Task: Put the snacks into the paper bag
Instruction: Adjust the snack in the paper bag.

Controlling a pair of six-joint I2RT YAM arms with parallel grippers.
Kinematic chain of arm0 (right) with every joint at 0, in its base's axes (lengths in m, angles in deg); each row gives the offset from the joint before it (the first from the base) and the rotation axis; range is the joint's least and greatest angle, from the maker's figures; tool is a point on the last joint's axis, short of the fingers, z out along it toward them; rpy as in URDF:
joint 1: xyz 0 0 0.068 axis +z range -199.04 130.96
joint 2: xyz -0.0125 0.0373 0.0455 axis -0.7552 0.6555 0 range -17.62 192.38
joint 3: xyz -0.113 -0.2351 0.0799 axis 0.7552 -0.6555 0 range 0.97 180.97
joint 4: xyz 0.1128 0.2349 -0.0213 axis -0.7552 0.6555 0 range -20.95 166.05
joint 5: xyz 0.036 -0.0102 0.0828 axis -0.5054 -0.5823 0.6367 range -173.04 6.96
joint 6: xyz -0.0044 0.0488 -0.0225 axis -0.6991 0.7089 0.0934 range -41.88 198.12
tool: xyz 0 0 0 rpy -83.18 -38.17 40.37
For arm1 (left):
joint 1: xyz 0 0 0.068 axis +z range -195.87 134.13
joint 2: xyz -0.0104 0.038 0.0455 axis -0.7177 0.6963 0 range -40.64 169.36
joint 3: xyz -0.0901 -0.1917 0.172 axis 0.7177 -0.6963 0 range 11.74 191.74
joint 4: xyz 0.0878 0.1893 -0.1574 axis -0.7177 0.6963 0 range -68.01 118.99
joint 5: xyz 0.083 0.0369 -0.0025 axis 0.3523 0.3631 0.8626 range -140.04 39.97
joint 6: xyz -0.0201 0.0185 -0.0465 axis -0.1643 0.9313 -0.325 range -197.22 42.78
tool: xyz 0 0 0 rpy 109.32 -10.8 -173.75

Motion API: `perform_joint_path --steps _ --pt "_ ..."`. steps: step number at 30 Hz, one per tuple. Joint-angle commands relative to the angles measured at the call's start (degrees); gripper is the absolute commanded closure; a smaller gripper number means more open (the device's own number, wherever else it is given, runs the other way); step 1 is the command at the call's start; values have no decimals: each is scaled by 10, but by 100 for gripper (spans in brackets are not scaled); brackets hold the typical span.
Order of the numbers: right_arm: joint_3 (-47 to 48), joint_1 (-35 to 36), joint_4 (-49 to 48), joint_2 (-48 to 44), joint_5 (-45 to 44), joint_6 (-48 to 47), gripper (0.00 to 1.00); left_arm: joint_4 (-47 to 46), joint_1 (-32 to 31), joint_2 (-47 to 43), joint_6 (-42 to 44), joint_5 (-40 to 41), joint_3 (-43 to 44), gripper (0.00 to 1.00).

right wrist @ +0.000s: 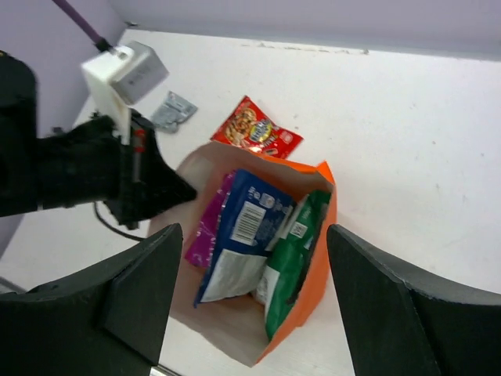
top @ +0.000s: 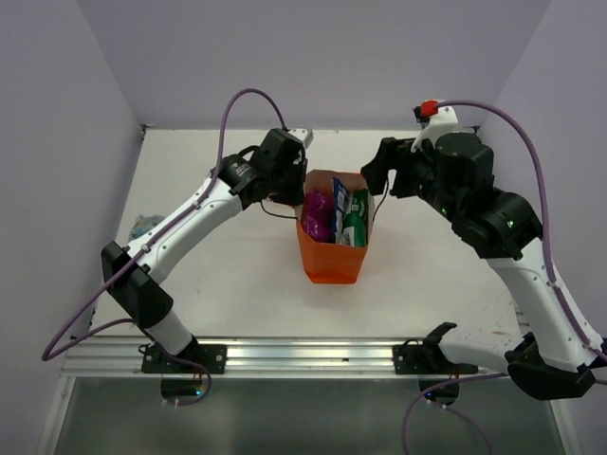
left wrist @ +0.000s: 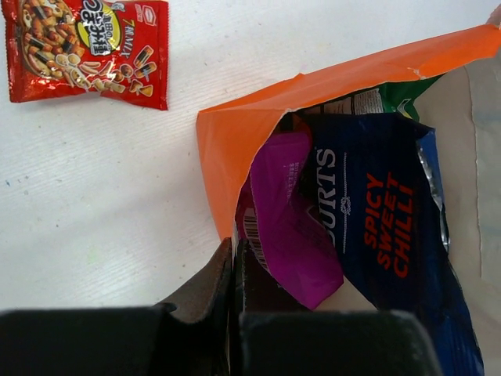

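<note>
Paper bag (top: 332, 261) stands upright mid-table (top: 237, 284), mouth open, and my left gripper (left wrist: 233, 249) has its fingers pressed together on the bag's left rim. My right gripper (right wrist: 252, 235) hangs over the mouth, fingers spread wide, nothing between them. Inside, the dark blue packet (right wrist: 239, 235) sits in the middle, the biggest one showing. The magenta-purple packet (left wrist: 293, 227) is against the left wall beside it, and the green-and-white packet (right wrist: 293, 258) leans on the right wall. Out on the table, left of the bag and apart from it, the red packet (left wrist: 86, 47) lies flat. Farther left again is the little silver-grey packet (right wrist: 172, 111), flat too.
</note>
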Motion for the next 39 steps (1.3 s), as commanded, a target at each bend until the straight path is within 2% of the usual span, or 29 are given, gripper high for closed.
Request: perform_joint_path --steps 1,4,6,10,22,26,30,32,37,39 --pt "48 23 44 32 25 18 21 -66 0 -39 9 -47 -16 100" --pt "106 102 88 101 -28 24 19 -79 0 -41 8 -56 -22 100" --pt "151 120 131 135 -41 31 13 -84 0 -46 6 -56 -27 100" --pt "161 142 161 189 -98 55 14 -93 0 -56 5 -48 -27 100" --pt "8 135 141 210 -177 115 30 -85 1 -56 15 -25 -27 100" --pt "-54 111 84 204 -149 118 37 -85 1 -53 16 -27 -31 100" --pt "-93 97 39 190 -157 111 42 -92 1 -53 16 -23 -44 100" --pt "-104 80 19 189 -129 104 48 -89 1 -47 16 -24 -45 100" --pt "-75 75 10 167 -97 43 88 -79 1 -35 23 -25 -31 100" --pt "-41 74 19 153 -71 2 94 -79 1 -33 32 -23 -27 100"
